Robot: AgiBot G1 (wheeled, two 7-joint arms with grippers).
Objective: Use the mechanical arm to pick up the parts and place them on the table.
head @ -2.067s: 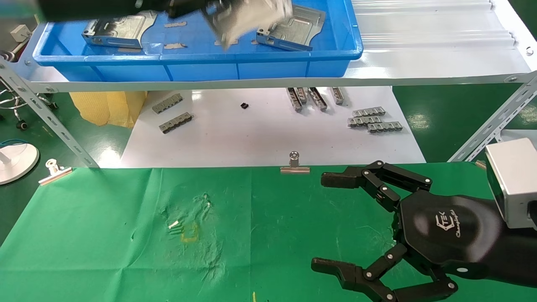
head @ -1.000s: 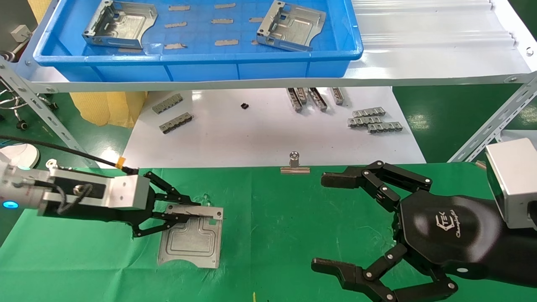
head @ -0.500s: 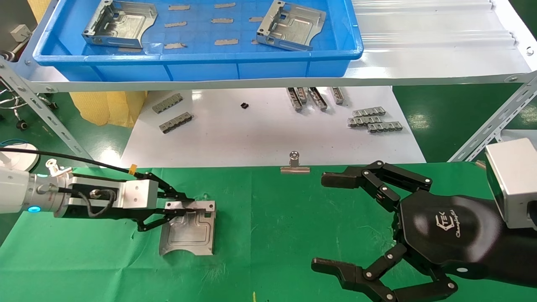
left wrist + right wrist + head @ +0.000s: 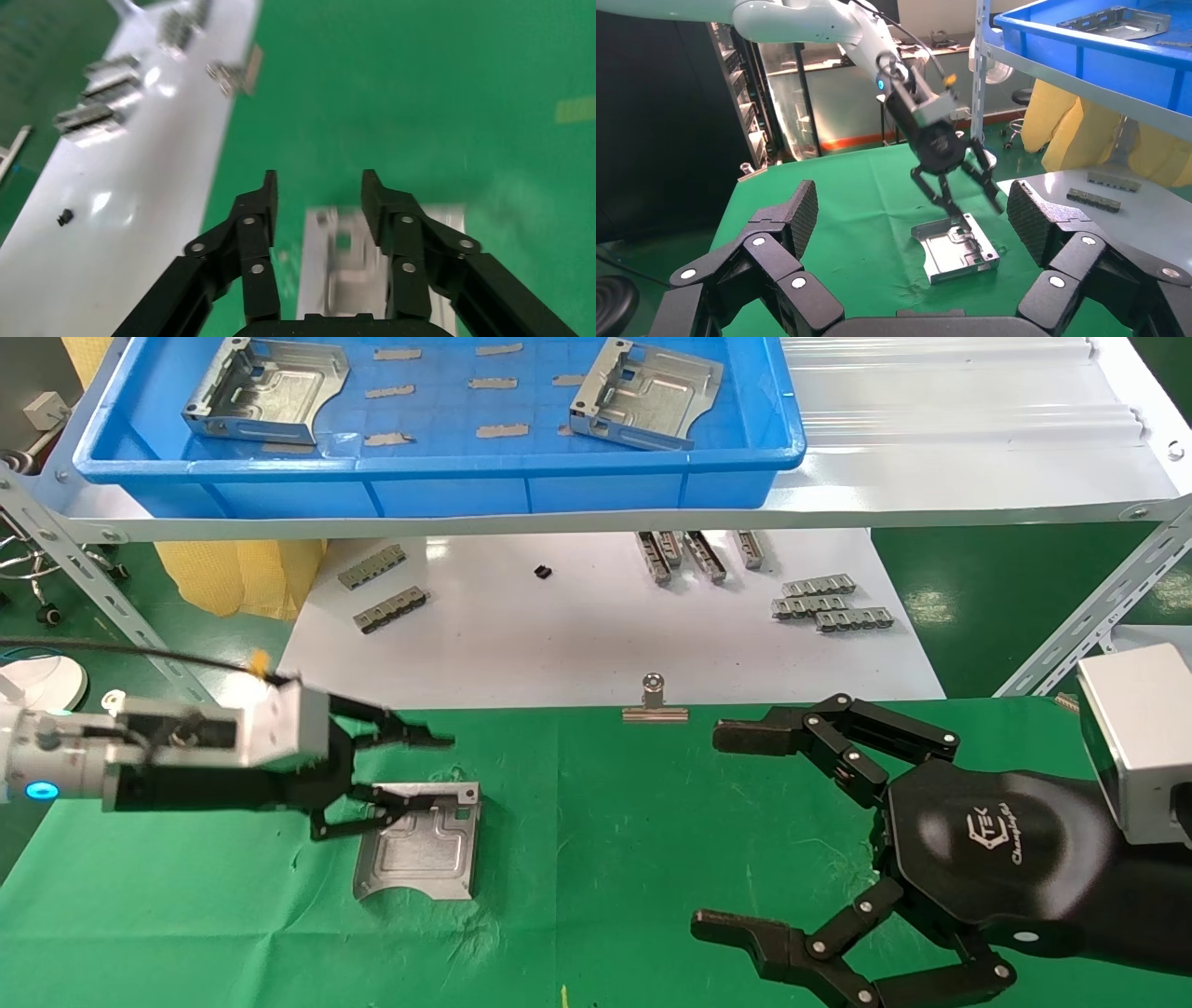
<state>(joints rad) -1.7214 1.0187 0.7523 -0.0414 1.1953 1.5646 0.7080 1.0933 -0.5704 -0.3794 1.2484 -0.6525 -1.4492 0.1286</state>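
Above the green table (image 4: 652,859), at roughly nine o'clock in the head view, the left gripper (image 4: 405,768) is hovering open and empty over the part (image 4: 419,854) lying flat there. Release looks done; next, two parts (image 4: 265,388) are waiting in the blue tray (image 4: 447,477) at twelve. The right gripper (image 4: 801,840) is idling spread open at four.

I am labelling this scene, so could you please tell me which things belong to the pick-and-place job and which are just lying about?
Job in hand:
- left claw, open above the placed bracket
- two brackets in the blue tray
- green-cloth table
- right claw, open, parked

Lying about:
- slotted strips
- white sheet
- binder clip
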